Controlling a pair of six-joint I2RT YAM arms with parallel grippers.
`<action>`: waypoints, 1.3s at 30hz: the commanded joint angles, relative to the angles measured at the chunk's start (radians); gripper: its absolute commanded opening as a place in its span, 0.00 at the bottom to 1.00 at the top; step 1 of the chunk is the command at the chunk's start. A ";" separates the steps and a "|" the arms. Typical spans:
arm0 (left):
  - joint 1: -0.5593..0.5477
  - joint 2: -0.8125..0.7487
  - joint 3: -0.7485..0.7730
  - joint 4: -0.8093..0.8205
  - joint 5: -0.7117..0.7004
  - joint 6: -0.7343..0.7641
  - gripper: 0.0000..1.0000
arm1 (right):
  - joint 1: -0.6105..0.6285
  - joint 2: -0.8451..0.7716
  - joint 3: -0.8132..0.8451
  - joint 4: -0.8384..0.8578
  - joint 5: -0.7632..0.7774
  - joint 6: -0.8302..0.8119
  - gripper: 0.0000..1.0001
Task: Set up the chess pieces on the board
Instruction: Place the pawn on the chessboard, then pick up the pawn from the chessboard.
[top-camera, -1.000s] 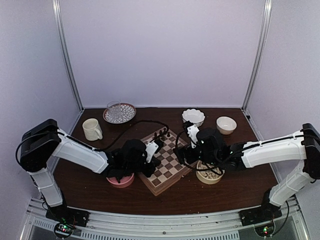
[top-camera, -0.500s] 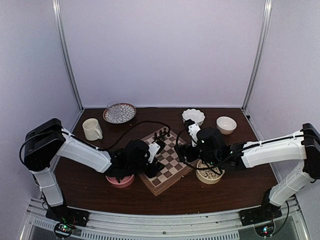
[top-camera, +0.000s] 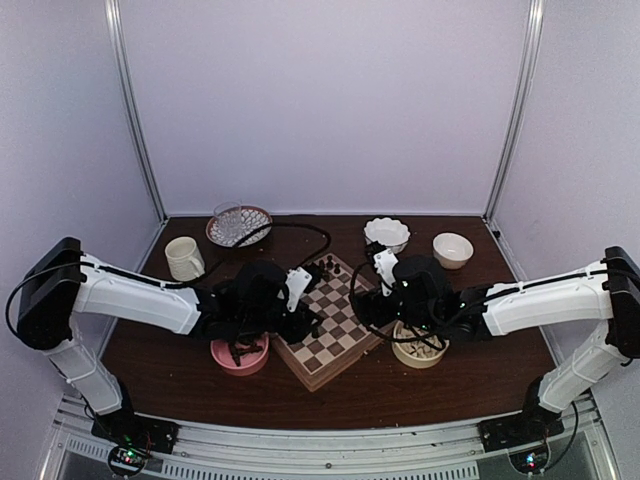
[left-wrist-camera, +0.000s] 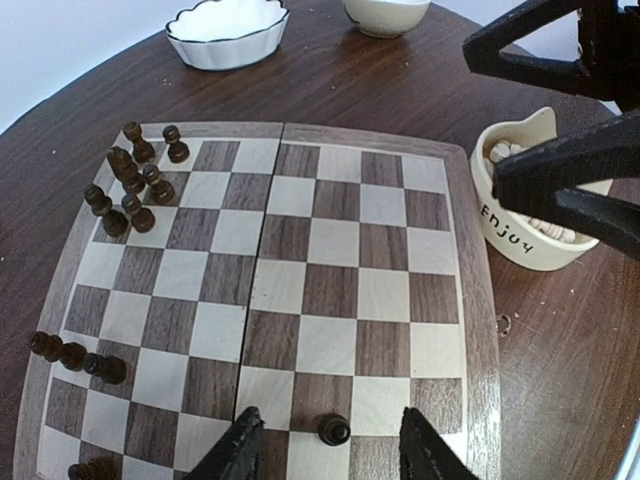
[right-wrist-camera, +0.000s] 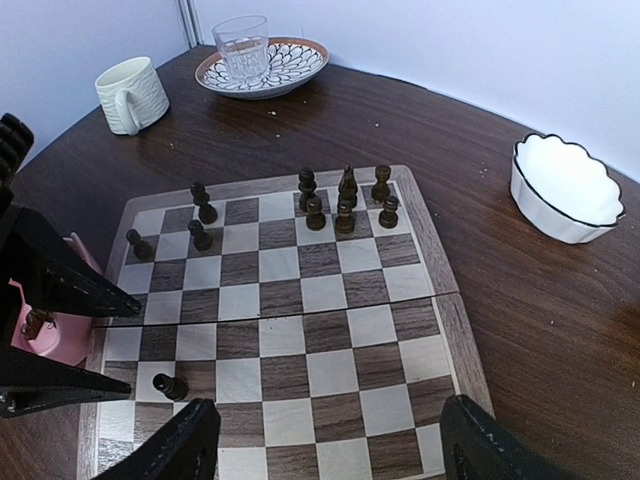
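The board (left-wrist-camera: 300, 300) fills both wrist views and lies at the table's middle (top-camera: 335, 325). Several dark chess pieces (left-wrist-camera: 130, 180) cluster at its far left corner, and a few more (left-wrist-camera: 75, 355) stand along the left edge. One dark pawn (left-wrist-camera: 333, 430) stands upright on the near row, between the fingertips of my left gripper (left-wrist-camera: 330, 418), which is open and not touching it. My right gripper (right-wrist-camera: 330, 425) hangs open over the board's other side with bare squares between its fingers. The same pawn (right-wrist-camera: 170, 386) shows just beyond its left finger.
A cream "Enjoy" cup (left-wrist-camera: 520, 215) holding white pieces stands right of the board, under the right arm. A pink bowl (top-camera: 240, 355) sits left of the board. At the back are a scalloped white bowl (top-camera: 387, 233), a small cream bowl (top-camera: 453, 249), a mug (top-camera: 185, 258) and a plate with a glass (top-camera: 238, 225).
My left gripper has opened and is now closing over the dark pawn, which stands on the board. The left arm has risen a little. The right gripper's jaws have narrowed slightly.
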 joint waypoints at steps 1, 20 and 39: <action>0.007 -0.006 0.037 -0.069 0.007 -0.016 0.46 | 0.004 0.004 0.025 -0.004 -0.010 -0.014 0.77; 0.089 -0.404 -0.258 0.053 -0.490 -0.152 0.43 | 0.106 0.269 0.342 -0.340 -0.225 -0.100 0.49; 0.087 -0.410 -0.257 0.057 -0.506 -0.145 0.46 | 0.107 0.454 0.483 -0.405 -0.162 -0.095 0.41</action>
